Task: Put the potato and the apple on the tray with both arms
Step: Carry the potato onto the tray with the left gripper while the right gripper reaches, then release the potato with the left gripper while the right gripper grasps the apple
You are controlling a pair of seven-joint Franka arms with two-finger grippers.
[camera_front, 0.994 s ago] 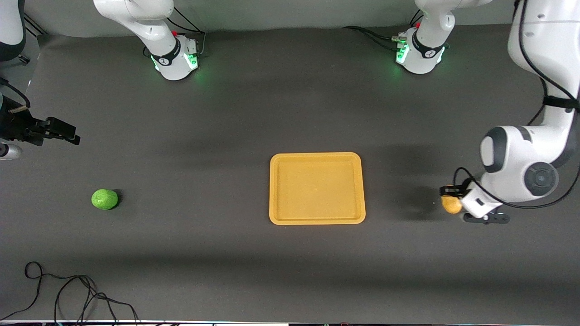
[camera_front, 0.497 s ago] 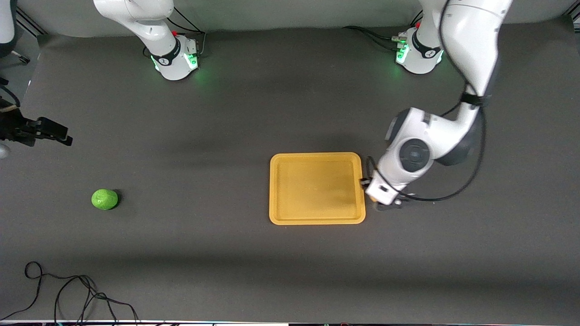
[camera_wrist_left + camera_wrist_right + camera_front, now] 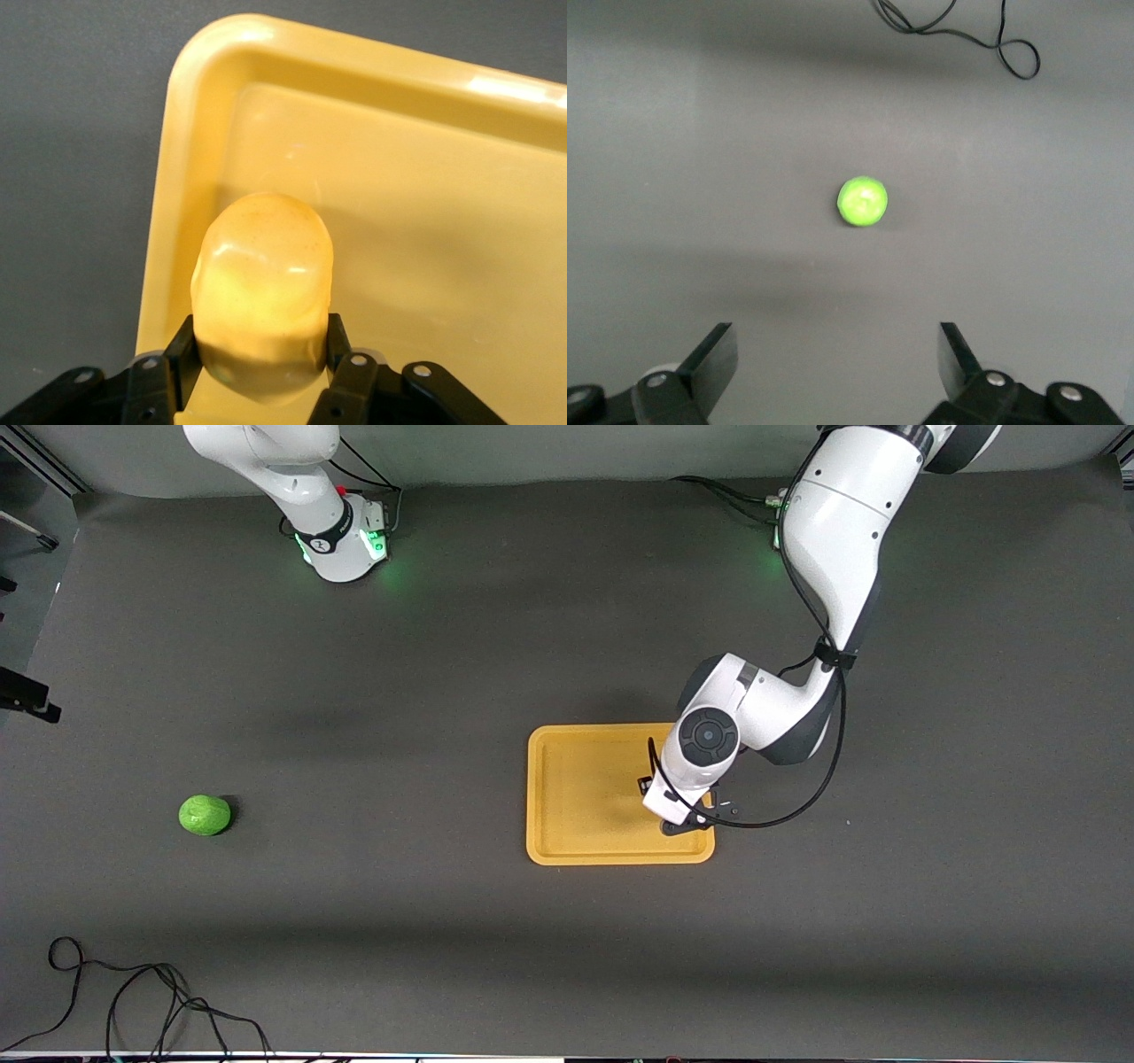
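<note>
My left gripper (image 3: 260, 333) is shut on the yellow-tan potato (image 3: 263, 274) and holds it just above the yellow-orange tray (image 3: 425, 221), close to one rounded corner. In the front view the left gripper (image 3: 684, 815) is over the tray (image 3: 576, 779) and its wrist hides the potato. The green apple (image 3: 205, 815) lies on the dark table toward the right arm's end. My right gripper (image 3: 835, 338) is open and empty above the table, with the apple (image 3: 862, 201) ahead of it and well apart. Only a black part of it (image 3: 28, 698) shows in the front view.
A loose black cable (image 3: 133, 1001) lies on the table nearer to the front camera than the apple; it also shows in the right wrist view (image 3: 966, 35). The two arm bases (image 3: 341, 540) stand along the table's back edge.
My left arm has carried the potato from the table at the left arm's end to over the tray. My right gripper has slid almost out of the front view.
</note>
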